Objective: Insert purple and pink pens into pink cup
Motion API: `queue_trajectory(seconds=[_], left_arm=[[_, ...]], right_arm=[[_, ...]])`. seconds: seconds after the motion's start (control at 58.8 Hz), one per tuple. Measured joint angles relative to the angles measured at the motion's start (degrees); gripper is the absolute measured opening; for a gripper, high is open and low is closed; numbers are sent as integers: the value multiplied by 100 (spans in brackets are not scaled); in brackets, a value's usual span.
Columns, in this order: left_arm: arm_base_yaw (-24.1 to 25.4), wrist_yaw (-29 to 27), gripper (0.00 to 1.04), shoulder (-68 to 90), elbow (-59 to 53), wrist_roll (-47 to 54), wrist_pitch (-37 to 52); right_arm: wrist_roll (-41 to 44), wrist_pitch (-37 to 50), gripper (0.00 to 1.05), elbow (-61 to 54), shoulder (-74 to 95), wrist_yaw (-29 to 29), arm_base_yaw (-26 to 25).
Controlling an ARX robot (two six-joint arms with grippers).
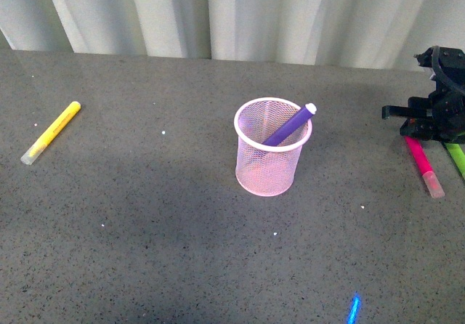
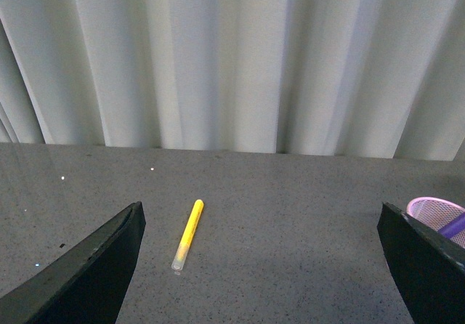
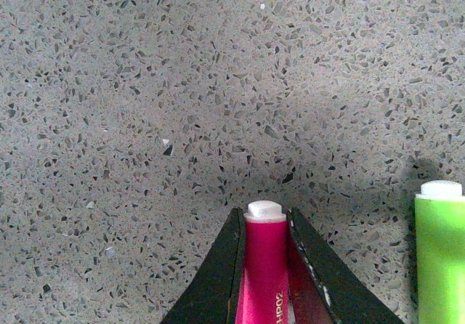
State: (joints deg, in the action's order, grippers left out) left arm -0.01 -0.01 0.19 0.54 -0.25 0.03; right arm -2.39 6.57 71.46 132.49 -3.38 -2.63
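Note:
The pink cup (image 1: 268, 150) stands upright mid-table, and the purple pen (image 1: 290, 124) leans inside it with its end over the rim. At the far right the pink pen (image 1: 423, 165) lies on the table, its capped end toward the front. My right gripper (image 1: 415, 129) is shut on its far end. In the right wrist view both black fingers press the pink pen (image 3: 264, 266) between them, with my right gripper (image 3: 264, 226) low over the table. My left gripper (image 2: 261, 266) is open and holds nothing. A slice of the pink cup (image 2: 436, 209) shows beside one of its fingers.
A yellow marker (image 1: 51, 132) lies at the left, also seen as the yellow marker (image 2: 188, 233) between the left fingers' spread. A green marker (image 1: 456, 157) lies right beside the pink pen, close to the right gripper. White curtain (image 1: 232, 11) backs the table.

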Motion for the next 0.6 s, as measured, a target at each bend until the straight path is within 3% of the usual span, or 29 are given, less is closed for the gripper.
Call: queue_trajectory(seconds=[0.204, 0.493, 0.595], left_arm=[[0, 0, 98, 0, 0, 0, 0], [0, 0, 98, 0, 0, 0, 0], [0, 0, 98, 0, 0, 0, 0]], right_arm=[[-149, 420, 12, -177, -39, -116, -57], [-562, 1606, 12, -798, -855, -566, -55], [-719, 2409, 12, -1259, -1720, -944, 83]])
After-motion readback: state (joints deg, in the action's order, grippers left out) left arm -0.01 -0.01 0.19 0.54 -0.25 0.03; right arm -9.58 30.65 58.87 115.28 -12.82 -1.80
